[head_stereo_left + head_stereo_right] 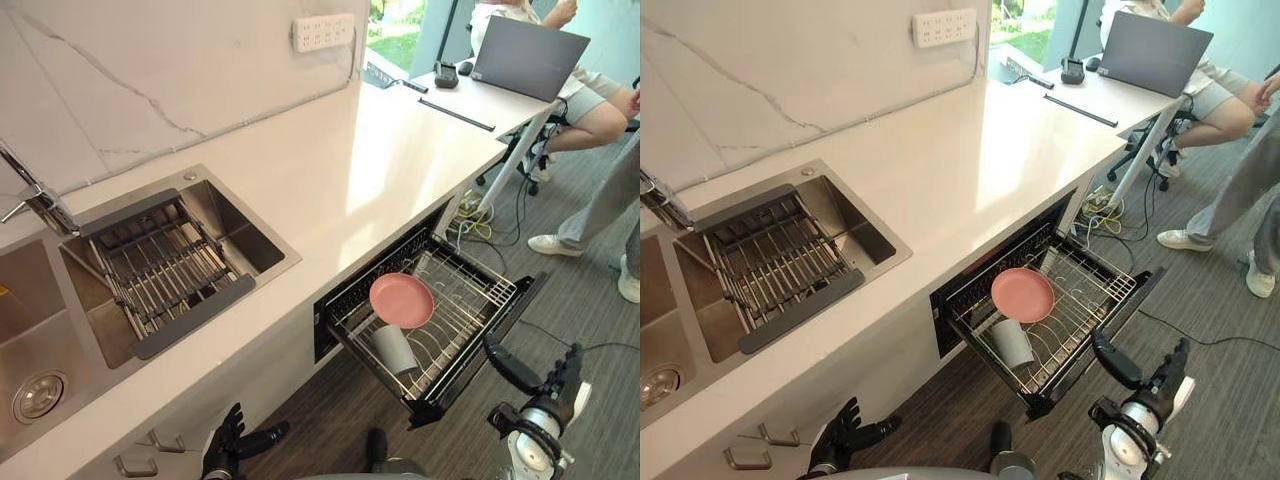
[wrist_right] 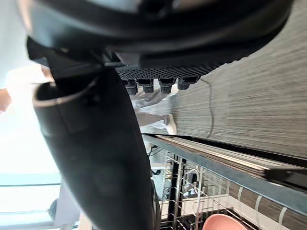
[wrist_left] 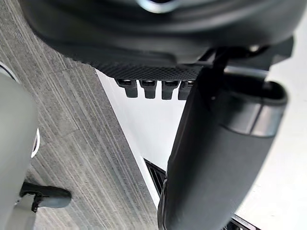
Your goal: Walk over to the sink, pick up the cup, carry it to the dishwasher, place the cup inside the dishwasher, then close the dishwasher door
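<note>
Already racked, cup (image 1: 396, 347) tilted, beside plate (image 1: 401, 300)

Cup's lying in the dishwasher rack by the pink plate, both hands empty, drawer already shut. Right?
Not shut: the left eye view shows the dishwasher drawer pulled out, open. The rest holds: the cup lies in its rack by the pink plate, and the left hand and right hand are empty.

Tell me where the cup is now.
In both eye views, the cup sits in the pulled-out dishwasher rack, right of the sink, nearer the robot than the pink plate.
</note>
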Tool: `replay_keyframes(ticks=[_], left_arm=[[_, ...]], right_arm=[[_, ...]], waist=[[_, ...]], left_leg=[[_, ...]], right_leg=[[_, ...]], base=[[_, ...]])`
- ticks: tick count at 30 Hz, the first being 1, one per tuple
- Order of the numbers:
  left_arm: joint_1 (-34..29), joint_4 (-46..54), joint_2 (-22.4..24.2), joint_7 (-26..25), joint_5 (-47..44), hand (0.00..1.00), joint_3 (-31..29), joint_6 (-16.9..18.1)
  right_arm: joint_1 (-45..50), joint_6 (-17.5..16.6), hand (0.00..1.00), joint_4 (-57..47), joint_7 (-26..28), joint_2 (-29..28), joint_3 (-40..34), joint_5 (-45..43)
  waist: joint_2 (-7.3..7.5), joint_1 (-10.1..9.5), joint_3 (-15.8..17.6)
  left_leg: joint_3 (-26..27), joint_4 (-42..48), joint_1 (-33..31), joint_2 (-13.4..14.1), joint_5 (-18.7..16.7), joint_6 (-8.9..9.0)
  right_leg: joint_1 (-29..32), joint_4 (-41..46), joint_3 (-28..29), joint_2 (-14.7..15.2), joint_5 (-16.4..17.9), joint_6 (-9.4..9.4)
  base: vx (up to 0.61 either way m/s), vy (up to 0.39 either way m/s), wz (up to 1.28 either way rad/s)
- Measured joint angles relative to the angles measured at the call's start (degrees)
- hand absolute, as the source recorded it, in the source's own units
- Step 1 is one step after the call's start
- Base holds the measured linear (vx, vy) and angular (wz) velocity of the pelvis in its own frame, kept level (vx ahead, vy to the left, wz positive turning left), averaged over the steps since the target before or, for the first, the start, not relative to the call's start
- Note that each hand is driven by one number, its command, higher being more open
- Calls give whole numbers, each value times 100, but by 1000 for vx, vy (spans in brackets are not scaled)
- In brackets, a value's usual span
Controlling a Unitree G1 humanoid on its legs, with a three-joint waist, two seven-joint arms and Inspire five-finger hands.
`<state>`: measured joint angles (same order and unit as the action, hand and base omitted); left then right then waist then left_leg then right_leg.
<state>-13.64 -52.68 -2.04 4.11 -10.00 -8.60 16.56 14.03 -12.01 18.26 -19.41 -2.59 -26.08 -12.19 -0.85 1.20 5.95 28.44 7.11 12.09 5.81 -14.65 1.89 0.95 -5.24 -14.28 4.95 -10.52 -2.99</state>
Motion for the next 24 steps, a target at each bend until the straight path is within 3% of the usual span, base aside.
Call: replay_keyframes(ticks=[8,13,15,24], left_arm=[[85,50,-41,2,-19,100,144,-55],[203,54,-140,-12,-131,100,477,-84],[299,60,-148,-17,-134,100,590,-86],[400,92,-217,-34,-245,100,867,-34]], right_arm=[[-323,-172,100,1062,166,21,-136,-1161],[-777,-277,100,1341,880,69,-98,-1994],[-940,-373,100,1439,1203,82,-62,-2235],[-953,-450,100,1721,2079,439,70,-2593]], waist=[[-12,-195,33],[-92,-220,224],[-93,-314,302],[-72,-344,510]], left_leg=[[-125,65,-237,45,14,31],[-167,105,-365,64,21,44],[-170,112,-433,61,24,48],[-307,135,-500,-59,126,30]], right_leg=[[135,30,-119,0,36,10],[244,36,-140,-12,44,22],[324,79,-138,-8,58,24],[393,227,-171,80,108,22]], base=[[-20,-19,8],[5,-7,4],[0,0,0],[-46,6,5]])
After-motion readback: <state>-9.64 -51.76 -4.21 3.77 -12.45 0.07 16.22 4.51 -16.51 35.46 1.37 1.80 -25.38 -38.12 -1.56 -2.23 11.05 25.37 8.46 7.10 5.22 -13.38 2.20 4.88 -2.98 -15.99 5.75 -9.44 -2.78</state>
